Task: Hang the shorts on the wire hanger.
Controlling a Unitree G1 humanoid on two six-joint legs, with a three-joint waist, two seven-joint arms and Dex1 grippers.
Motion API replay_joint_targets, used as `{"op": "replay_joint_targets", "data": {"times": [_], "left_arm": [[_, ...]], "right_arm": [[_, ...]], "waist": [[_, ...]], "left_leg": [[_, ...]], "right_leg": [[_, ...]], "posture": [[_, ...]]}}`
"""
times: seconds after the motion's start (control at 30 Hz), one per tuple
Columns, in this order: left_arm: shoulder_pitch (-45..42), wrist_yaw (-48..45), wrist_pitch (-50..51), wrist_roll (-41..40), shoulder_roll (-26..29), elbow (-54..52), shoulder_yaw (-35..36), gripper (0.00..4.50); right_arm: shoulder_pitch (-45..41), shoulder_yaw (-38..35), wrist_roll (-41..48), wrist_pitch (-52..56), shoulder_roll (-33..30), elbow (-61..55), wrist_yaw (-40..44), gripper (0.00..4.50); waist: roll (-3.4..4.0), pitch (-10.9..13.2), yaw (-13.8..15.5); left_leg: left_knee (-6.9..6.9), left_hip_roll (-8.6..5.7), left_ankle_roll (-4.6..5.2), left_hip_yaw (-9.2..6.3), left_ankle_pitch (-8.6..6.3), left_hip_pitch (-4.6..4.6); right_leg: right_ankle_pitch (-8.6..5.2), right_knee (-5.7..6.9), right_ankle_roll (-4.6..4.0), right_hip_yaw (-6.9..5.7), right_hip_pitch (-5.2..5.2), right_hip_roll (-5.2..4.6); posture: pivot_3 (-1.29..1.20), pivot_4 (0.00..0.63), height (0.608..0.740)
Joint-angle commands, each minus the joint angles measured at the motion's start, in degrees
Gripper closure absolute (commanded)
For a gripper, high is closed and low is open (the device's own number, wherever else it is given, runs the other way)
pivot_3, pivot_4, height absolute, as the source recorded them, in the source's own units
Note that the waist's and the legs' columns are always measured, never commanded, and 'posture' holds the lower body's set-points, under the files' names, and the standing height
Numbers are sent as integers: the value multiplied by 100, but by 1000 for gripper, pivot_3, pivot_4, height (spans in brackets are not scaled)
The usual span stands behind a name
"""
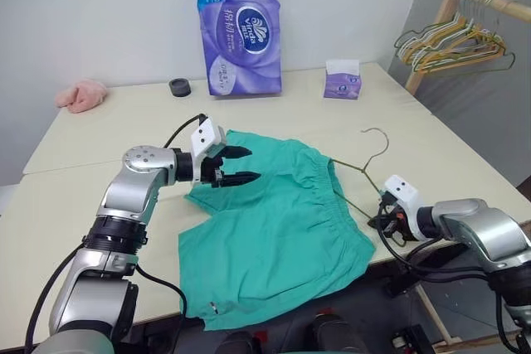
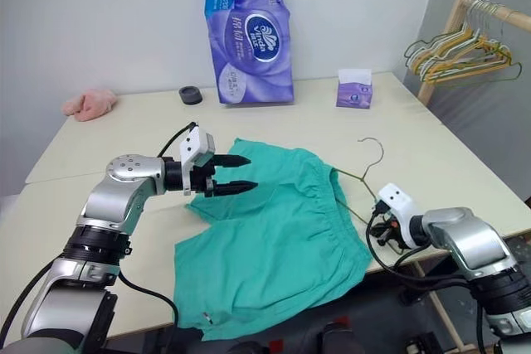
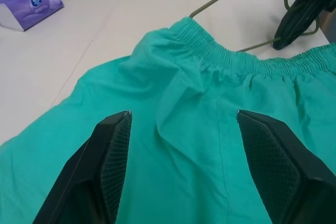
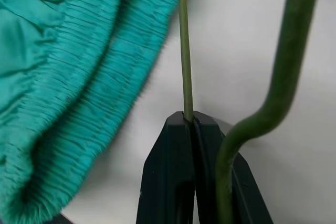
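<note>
The right gripper (image 4: pixel 191 121) pinches the wire hanger (image 1: pixel 365 167) beside the shorts (image 1: pixel 282 221) waistband, apparently on the worktop (image 1: pixel 124 122); the left gripper (image 1: pixel 241 165) hovers over them, jaws wide.

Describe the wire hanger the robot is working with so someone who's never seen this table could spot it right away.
Start at the beige table and find the teal-green shorts spread near its front edge. The wire hanger lies at their waistband, partly tucked under the fabric, one wire pinched in the right gripper. Unlike the hangers on the wooden rack, it lies alone on the table, thin and olive-bronze.
</note>
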Motion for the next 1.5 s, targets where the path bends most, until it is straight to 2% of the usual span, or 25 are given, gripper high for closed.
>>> {"op": "replay_joint_targets", "data": {"times": [0.03, 0.27, 0.43, 0.67, 0.87, 1.03, 1.23, 1.47, 1.5], "left_arm": [[-161, 79, -66, -88, -11, -172, 177, 1124], [-209, 284, 209, -232, -80, -234, 308, 1124], [-465, 532, 95, -272, -175, -30, 521, 32], [-1011, -131, 105, -348, 66, 358, 490, 32], [-1301, -1179, -535, 51, 387, 748, 3, 32], [-1570, -1924, -1044, 326, 415, 1011, -422, 32], [-1508, -2182, -1569, 655, 208, 1187, -772, 32], [-1271, -2405, -1534, 756, 151, 1067, -995, 32], [-1270, -2382, -1542, 769, 127, 1100, -994, 205]], "right_arm": [[-342, 82, 25, -12, -1, 44, 147, 4500], [-558, 75, -108, -239, 126, 31, 3, 4500], [-604, -70, -105, -304, 170, -393, -151, 4500], [-660, 291, -422, -703, 73, -1342, -291, 4500], [-693, 680, -803, -1184, -159, -1704, -147, 4500], [-761, 890, -998, -1338, -198, -2027, -53, 4500], [-847, 1092, -1343, -1646, -304, -2168, 84, 4500], [-879, 1085, -1489, -1702, -304, -2290, 185, 4500], [-879, 1080, -1501, -1700, -298, -2309, 196, 4500]], "waist": [[0, 0, 6], [1, 0, 43], [1, 0, 61], [2, -1, 44], [2, -1, 8], [2, -1, -4], [2, -1, -22], [2, -1, -43], [2, -1, -47]], "left_leg": [[0, 0, 0, 0, 0, 0], [0, -1, -1, -1, 0, -1], [1, -2, -1, -1, 0, -3], [1, -3, -3, 0, 0, -5], [2, -5, -4, 0, 0, -6], [2, -4, -4, -1, 0, -7], [3, -4, -3, -1, 0, -8], [3, -4, -3, -1, 0, -10], [3, -4, -3, -1, 0, -10]], "right_leg": [[0, 0, 0, 0, 0, 0], [0, 0, 0, -2, -1, -2], [0, 1, 0, -2, -4, -3], [0, 3, 0, -4, -7, -3], [0, 0, -1, -4, -7, -4], [0, 0, -1, -6, -7, -4], [0, 0, 0, -6, -7, -4], [-1, 0, 0, -6, -9, -3], [-1, 0, 0, -6, -9, -3]], "posture": [[-146, 20, 740], [-142, 18, 740], [-145, 12, 740], [-161, 2, 740], [-166, 2, 740], [-174, 2, 740], [-187, 3, 740], [-203, 5, 740], [-203, 5, 740]]}}
